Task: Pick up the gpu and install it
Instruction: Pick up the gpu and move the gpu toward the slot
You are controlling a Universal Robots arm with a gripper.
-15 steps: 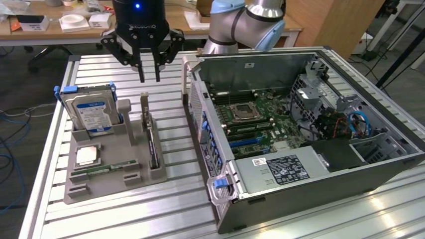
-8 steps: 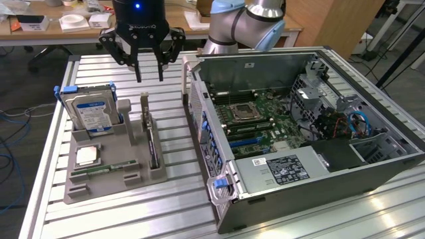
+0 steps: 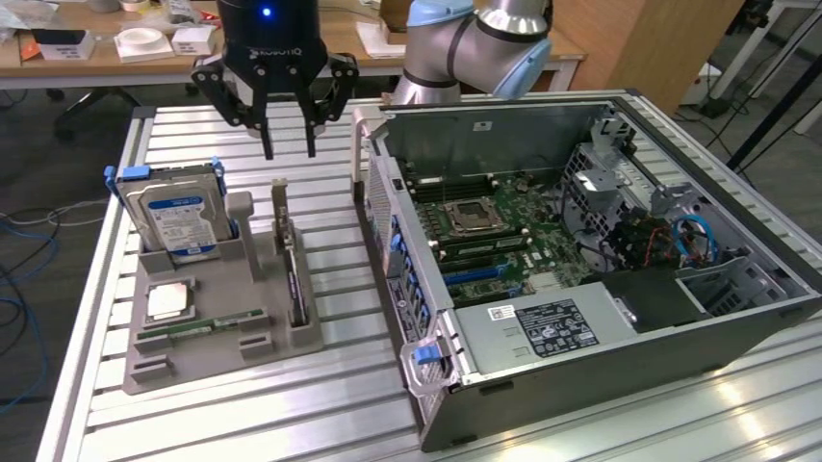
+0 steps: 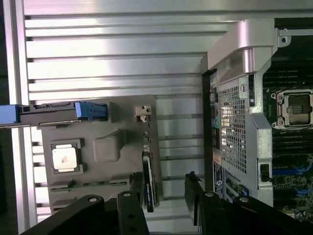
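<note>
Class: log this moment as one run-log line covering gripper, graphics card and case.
gripper: fingers open, empty, above graphics card | graphics card: on edge in gray holder, untouched | computer case: open, beside holder

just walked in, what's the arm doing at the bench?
The arm's gripper hangs open over the gpu, which stands on edge in the grey holder next to the hard drive. Nothing is gripped yet. The computer case lies open on the exterior view's right.
</note>
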